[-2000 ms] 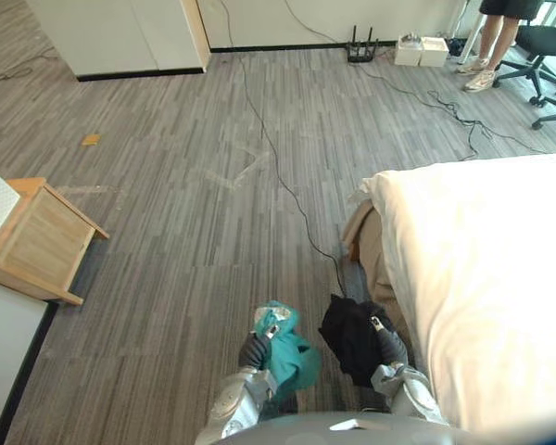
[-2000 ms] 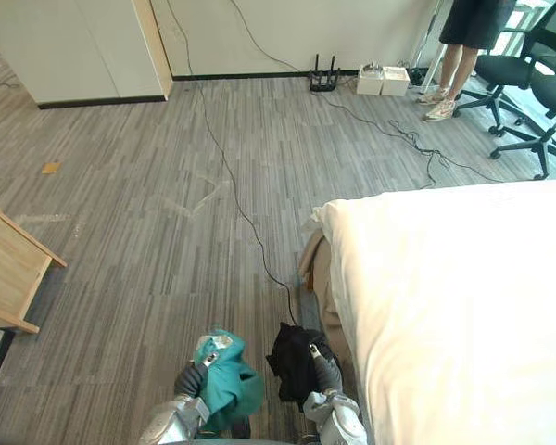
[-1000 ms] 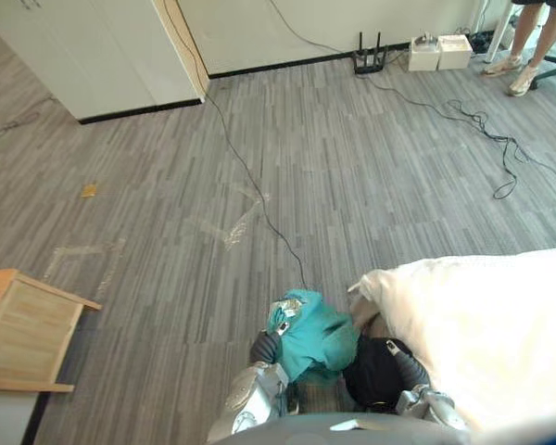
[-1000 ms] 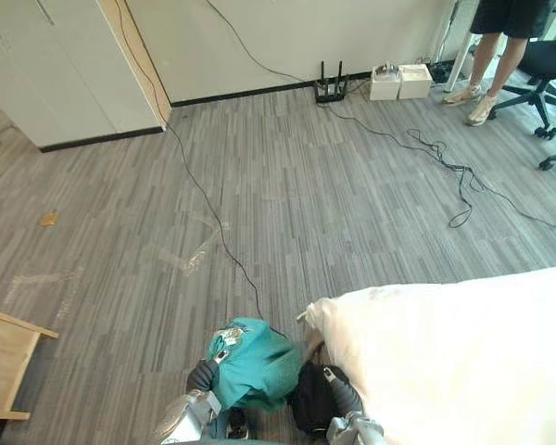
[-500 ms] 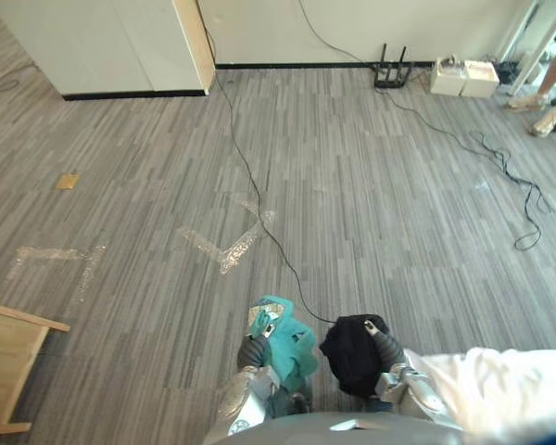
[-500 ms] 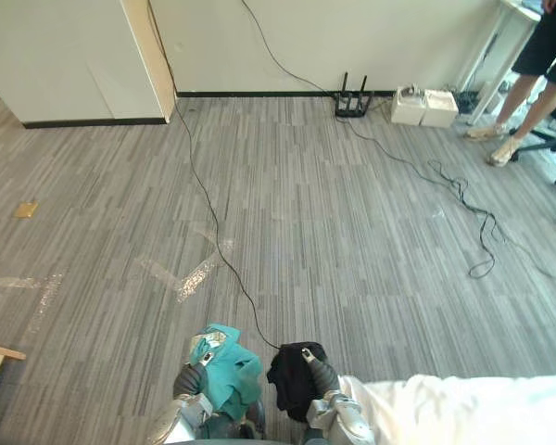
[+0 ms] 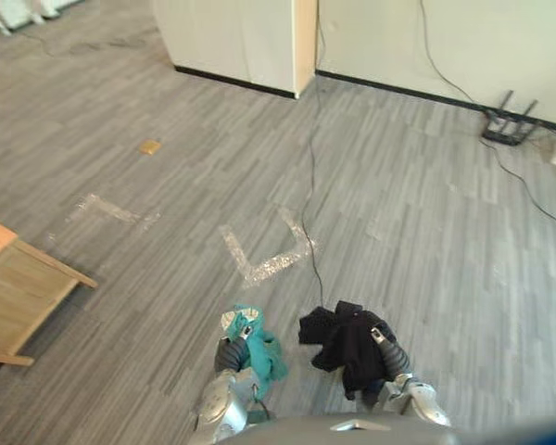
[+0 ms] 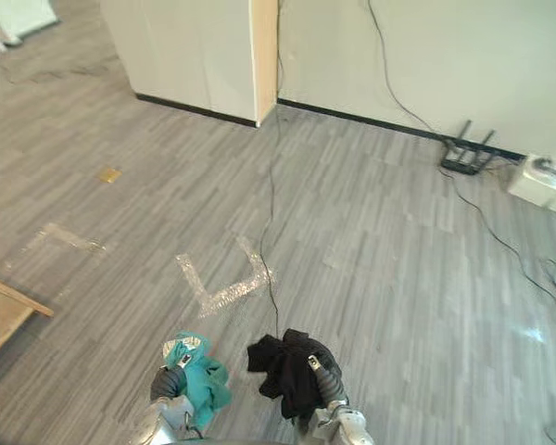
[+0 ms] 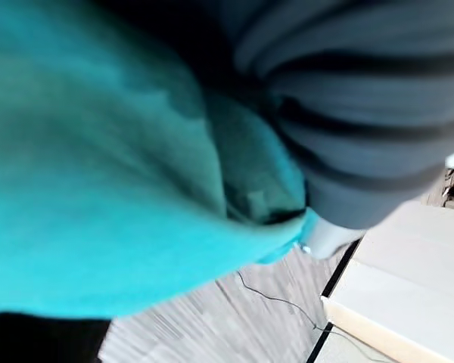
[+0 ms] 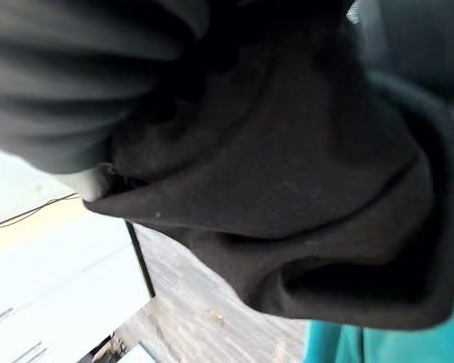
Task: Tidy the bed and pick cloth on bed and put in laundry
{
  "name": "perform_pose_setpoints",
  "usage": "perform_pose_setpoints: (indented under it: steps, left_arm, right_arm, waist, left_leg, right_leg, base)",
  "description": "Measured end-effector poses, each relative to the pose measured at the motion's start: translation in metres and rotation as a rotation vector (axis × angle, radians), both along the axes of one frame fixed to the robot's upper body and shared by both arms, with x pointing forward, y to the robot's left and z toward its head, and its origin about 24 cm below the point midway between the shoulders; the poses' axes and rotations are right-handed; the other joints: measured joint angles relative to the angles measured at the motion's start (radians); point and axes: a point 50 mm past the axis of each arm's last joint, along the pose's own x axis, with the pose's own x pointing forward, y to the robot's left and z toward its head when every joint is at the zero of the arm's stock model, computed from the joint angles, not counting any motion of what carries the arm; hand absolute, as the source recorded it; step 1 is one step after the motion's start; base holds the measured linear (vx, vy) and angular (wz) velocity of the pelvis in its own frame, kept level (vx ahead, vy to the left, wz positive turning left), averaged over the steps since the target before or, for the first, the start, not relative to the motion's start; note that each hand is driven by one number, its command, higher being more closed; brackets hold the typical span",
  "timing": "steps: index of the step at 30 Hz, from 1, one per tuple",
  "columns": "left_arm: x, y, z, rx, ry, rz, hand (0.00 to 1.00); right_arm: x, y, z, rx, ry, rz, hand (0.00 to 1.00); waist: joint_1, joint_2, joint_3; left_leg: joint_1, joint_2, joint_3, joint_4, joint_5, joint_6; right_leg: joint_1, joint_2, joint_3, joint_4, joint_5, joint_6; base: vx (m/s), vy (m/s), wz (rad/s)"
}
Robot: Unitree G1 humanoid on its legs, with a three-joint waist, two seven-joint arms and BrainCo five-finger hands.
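Observation:
A teal cloth (image 7: 258, 350) hangs bunched from my left hand (image 7: 230, 355), low in the eye views over the grey floor. Up close in the left wrist view, the teal cloth (image 9: 98, 189) is wrapped against the hand's dark ribbed cover (image 9: 363, 113). A black cloth (image 7: 345, 339) is bunched in my right hand (image 7: 390, 358), a short way to the right of the teal one. The right wrist view has the black cloth (image 10: 287, 189) gathered under that hand's cover (image 10: 68, 76). Both hands are curled round their cloths and held close to my body.
A wooden bedside table (image 7: 18, 292) stands at the left edge. A white cabinet (image 7: 241, 37) and a pale wall run along the back, with a black router (image 7: 510, 125) by the wall. Tape marks (image 7: 269, 264) and a small yellow scrap (image 7: 149, 146) lie on the grey floor.
The whole view has swung left, so the bed and the person have left the picture and the bedside table is nearer. Both hands keep their cloths.

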Motion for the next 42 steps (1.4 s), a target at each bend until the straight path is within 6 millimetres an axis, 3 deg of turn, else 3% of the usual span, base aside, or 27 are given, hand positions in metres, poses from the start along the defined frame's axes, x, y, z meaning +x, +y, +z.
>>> perform_pose_setpoints:
  steps: [1, 2, 3, 5, 8, 9, 10, 12, 16, 17, 18, 19, 20, 21, 22, 24, 26, 28, 30, 33, 35, 36, 38, 42]
  left_arm:
    - [0.001, -0.002, 0.001, -0.011, -0.004, 0.006, 1.00]
    - [0.000, -0.004, 0.000, -0.022, -0.007, 0.009, 1.00]
    - [0.000, -0.005, 0.001, -0.034, -0.012, 0.010, 1.00]
    - [-0.002, -0.002, 0.001, -0.039, -0.019, 0.012, 1.00]
    - [0.001, 0.002, 0.005, -0.040, -0.038, 0.029, 1.00]
    - [0.003, 0.003, 0.008, -0.042, -0.054, 0.038, 1.00]
    - [0.005, 0.003, 0.010, -0.044, -0.064, 0.043, 1.00]
    - [0.005, 0.003, 0.010, -0.048, -0.063, 0.055, 1.00]
    - [0.000, 0.001, 0.007, -0.055, -0.045, 0.060, 1.00]
    - [0.000, 0.002, 0.006, -0.050, -0.040, 0.057, 1.00]
    - [0.000, 0.003, 0.005, -0.048, -0.040, 0.057, 1.00]
    - [-0.002, 0.006, 0.005, -0.034, -0.036, 0.047, 1.00]
    - [-0.001, 0.006, 0.004, -0.032, -0.032, 0.046, 1.00]
    - [0.002, 0.006, 0.002, -0.030, -0.030, 0.035, 1.00]
    - [0.007, 0.005, 0.005, -0.026, -0.049, 0.020, 1.00]
    - [0.010, 0.011, 0.007, 0.009, -0.062, -0.004, 1.00]
    - [0.013, 0.013, 0.008, 0.018, -0.070, -0.010, 1.00]
    - [0.020, 0.014, 0.011, 0.023, -0.089, -0.016, 1.00]
    - [0.021, 0.013, 0.012, 0.022, -0.092, -0.016, 1.00]
    - [0.020, 0.016, 0.011, 0.048, -0.074, 0.006, 1.00]
    - [0.011, 0.019, 0.007, 0.064, -0.042, 0.041, 1.00]
    - [0.007, 0.021, 0.006, 0.071, -0.029, 0.043, 1.00]
    - [0.007, 0.015, 0.006, 0.057, -0.028, 0.045, 1.00]
    - [0.014, 0.017, 0.010, 0.047, -0.057, 0.079, 1.00]
  right_arm:
    - [0.003, 0.000, 0.002, 0.001, -0.011, 0.001, 1.00]
    - [0.003, 0.000, 0.004, 0.002, -0.020, 0.002, 1.00]
    - [0.004, 0.000, 0.006, 0.004, -0.031, 0.002, 1.00]
    - [0.005, 0.001, 0.006, 0.012, -0.037, 0.003, 1.00]
    - [0.003, -0.002, 0.006, 0.008, -0.036, -0.002, 1.00]
    - [0.003, -0.002, 0.006, 0.010, -0.033, -0.001, 1.00]
    - [0.003, -0.002, 0.006, 0.011, -0.031, 0.000, 1.00]
    - [0.001, -0.003, 0.005, 0.010, -0.024, -0.001, 1.00]
    - [-0.005, -0.009, 0.002, -0.006, -0.006, -0.003, 1.00]
    - [-0.006, -0.013, 0.000, -0.018, 0.005, -0.006, 1.00]
    - [-0.007, -0.013, -0.001, -0.018, 0.007, -0.007, 1.00]
    - [-0.011, -0.012, -0.005, -0.014, 0.029, -0.018, 1.00]
    - [-0.011, -0.015, -0.006, -0.020, 0.037, -0.029, 1.00]
    - [-0.004, -0.017, -0.004, -0.027, 0.025, -0.050, 1.00]
    - [-0.002, -0.013, -0.003, -0.019, 0.022, -0.064, 1.00]
    - [-0.004, -0.007, -0.004, -0.003, 0.032, -0.076, 1.00]
    - [-0.005, -0.005, -0.003, -0.004, 0.028, -0.080, 1.00]
    - [-0.008, -0.005, -0.003, -0.002, 0.026, -0.090, 1.00]
    - [-0.010, -0.006, -0.004, 0.001, 0.031, -0.100, 1.00]
    - [-0.013, -0.001, -0.004, 0.031, 0.028, -0.098, 1.00]
    - [-0.014, 0.001, -0.005, 0.040, 0.028, -0.090, 1.00]
    - [-0.011, 0.001, -0.004, 0.040, 0.019, -0.086, 1.00]
    - [-0.004, -0.001, 0.000, 0.032, -0.003, -0.083, 1.00]
    - [0.001, -0.002, 0.004, 0.026, -0.029, -0.069, 1.00]
  waist:
    - [-0.004, 0.011, 0.007]
    - [-0.003, 0.019, 0.019]
    - [0.009, 0.029, 0.020]
    - [0.022, 0.019, 0.028]
    - [0.033, 0.012, 0.034]
    - [0.032, 0.008, 0.037]
    - [0.032, 0.004, 0.039]
    - [0.033, 0.001, 0.041]
    - [0.041, 0.015, 0.033]
    - [0.048, -0.002, 0.018]
    - [0.051, -0.010, 0.014]
    - [0.054, -0.053, -0.019]
    - [0.056, -0.067, -0.019]
    - [0.045, -0.073, -0.013]
    - [0.028, -0.082, 0.001]
    - [0.001, -0.081, 0.029]
    - [-0.013, -0.080, 0.029]
    - [-0.031, -0.072, 0.039]
    - [-0.033, -0.056, 0.048]
    - [-0.031, -0.066, 0.060]
    - [-0.023, -0.086, 0.062]
    - [-0.022, -0.086, 0.065]
    - [-0.023, -0.048, 0.082]
    - [-0.009, -0.048, 0.079]
  left_leg:
    - [-0.090, 0.035, 0.033, 0.200, 0.123, -0.026]
    - [-0.148, 0.076, 0.058, 0.326, 0.205, -0.032]
    - [-0.207, 0.094, 0.074, 0.449, 0.203, -0.030]
    - [-0.285, 0.065, 0.117, 0.505, 0.165, -0.041]
    - [-0.356, 0.053, 0.254, 0.295, 0.114, -0.046]
    - [-0.353, 0.039, 0.286, 0.124, 0.116, -0.046]
    - [-0.336, 0.023, 0.300, -0.032, 0.127, -0.047]
    - [-0.285, -0.005, 0.290, -0.433, 0.233, -0.059]
    - [-0.304, 0.035, 0.274, -0.487, 0.276, -0.060]
    - [-0.303, 0.024, 0.303, -0.447, 0.373, 0.004]
    - [-0.303, 0.015, 0.307, -0.442, 0.378, 0.011]
    - [-0.287, -0.040, 0.328, -0.437, 0.336, 0.030]
    - [-0.274, -0.066, 0.326, -0.438, 0.316, 0.050]
    - [-0.246, -0.090, 0.317, -0.438, 0.305, 0.071]
    - [-0.199, -0.110, 0.293, -0.439, 0.282, 0.087]
    - [-0.088, -0.124, 0.237, -0.437, 0.226, 0.097]
    - [-0.030, -0.122, 0.204, -0.439, 0.202, 0.096]
    - [0.018, -0.111, 0.154, -0.445, 0.199, 0.093]
    - [0.049, -0.089, 0.125, -0.457, 0.182, 0.066]
    - [0.100, -0.072, 0.092, -0.470, 0.131, 0.018]
    - [0.134, -0.060, 0.088, -0.452, 0.069, -0.017]
    - [0.139, -0.044, 0.080, -0.428, 0.033, -0.041]
    - [0.144, 0.005, 0.095, -0.415, 0.033, -0.058]
    - [0.142, 0.038, 0.143, -0.364, 0.101, -0.076]
  right_leg:
    - [0.064, 0.019, -0.025, -0.039, -0.019, -0.016]
    - [0.122, 0.047, -0.035, -0.082, -0.026, -0.020]
    - [0.176, 0.070, -0.043, -0.114, -0.036, -0.037]
    - [0.238, 0.072, -0.041, -0.141, -0.059, -0.071]
    - [0.309, 0.072, -0.040, -0.199, -0.074, -0.084]
    - [0.327, 0.071, -0.041, -0.212, -0.083, -0.080]
    - [0.335, 0.070, -0.047, -0.215, -0.084, -0.071]
    - [0.366, 0.070, -0.054, -0.215, -0.104, -0.058]
    - [0.448, 0.071, -0.052, -0.204, -0.214, -0.007]
    - [0.452, 0.035, -0.052, -0.137, -0.305, 0.029]
    - [0.450, 0.023, -0.053, -0.126, -0.318, 0.037]
    - [0.438, -0.039, -0.053, -0.044, -0.356, 0.080]
    - [0.387, -0.072, -0.045, 0.088, -0.360, 0.101]
    - [0.285, -0.114, -0.046, 0.343, -0.305, 0.164]
    - [0.204, -0.146, -0.045, 0.552, -0.213, 0.154]
    - [0.151, -0.132, -0.026, 0.695, -0.245, 0.126]
    - [0.111, -0.100, -0.026, 0.648, -0.265, 0.106]
    - [0.074, -0.064, -0.051, 0.443, -0.285, 0.076]
    - [0.055, -0.038, -0.046, 0.252, -0.248, 0.061]
    - [0.050, -0.038, 0.024, -0.091, -0.061, 0.069]
    - [0.058, -0.040, 0.055, -0.183, 0.076, 0.088]
    - [0.068, -0.036, 0.046, -0.170, 0.157, 0.129]
    - [0.075, 0.001, 0.018, -0.127, 0.113, 0.091]
    - [0.092, 0.015, -0.031, -0.074, 0.029, 0.053]
  base:
    - [0.39, -0.323, 0.41]
    - [0.38, -0.287, 0.33]
    - [0.43, -0.281, 0.06]
    - [0.32, -0.201, -0.12]
    - [0.29, -0.120, -0.15]
    - [0.34, -0.050, -0.01]
    - [0.35, -0.009, 0.03]
    - [0.36, 0.034, 0.03]
    - [0.46, 0.155, 0.03]
    - [0.42, 0.216, 0.06]
    - [0.56, 0.262, 0.08]
    - [0.35, 0.106, 0.03]
    - [0.56, 0.212, 0.24]
    - [0.53, 0.233, 0.51]
    - [0.50, 0.246, 0.74]
    - [0.51, 0.158, 0.81]
    - [0.57, 0.074, 0.72]
    - [0.43, -0.007, 0.87]
    - [0.41, -0.065, 0.65]
    - [0.43, -0.173, 0.44]
    - [0.41, -0.272, 0.07]
    - [0.31, -0.275, 0.06]
    - [0.33, -0.288, 0.23]
    - [0.27, -0.230, 0.29]
